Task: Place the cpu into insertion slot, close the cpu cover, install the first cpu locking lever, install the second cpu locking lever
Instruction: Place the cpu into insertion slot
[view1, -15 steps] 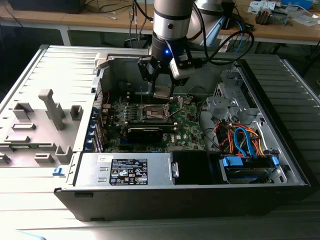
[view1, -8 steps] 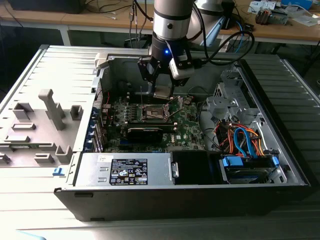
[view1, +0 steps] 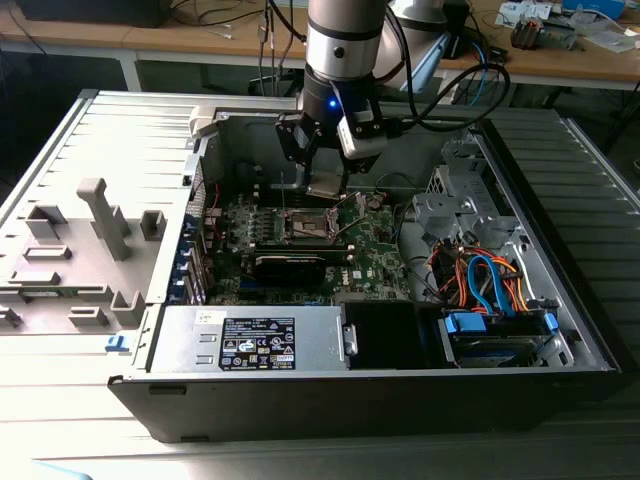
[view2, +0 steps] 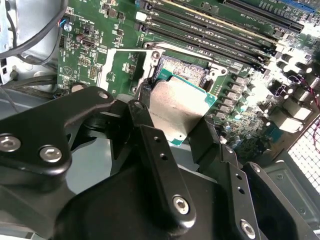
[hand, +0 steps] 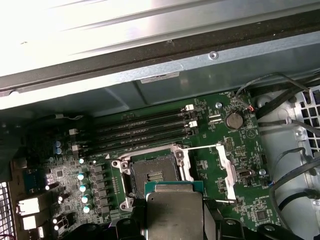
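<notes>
1. Cpu (view2: 180, 107): flat, silver-topped, gripped by two opposite edges in the hand (view2: 172, 120), which is clenched on it.
2. Slot (hand: 152, 172): bare and dark-centred. It lies just past the cpu's free edge, toward the memory slots (hand: 140, 130); the cpu is apart from it, not seated.
3. Cover (hand: 227, 170): swung open, lying beside the slot.
4. Views: the first wrist view shows most of the slot and the cover. The second wrist view shows the fingers (view2: 144, 97) on the cpu, which hides part of the slot. The exterior view shows the hand above the board (view1: 375, 250).
</notes>
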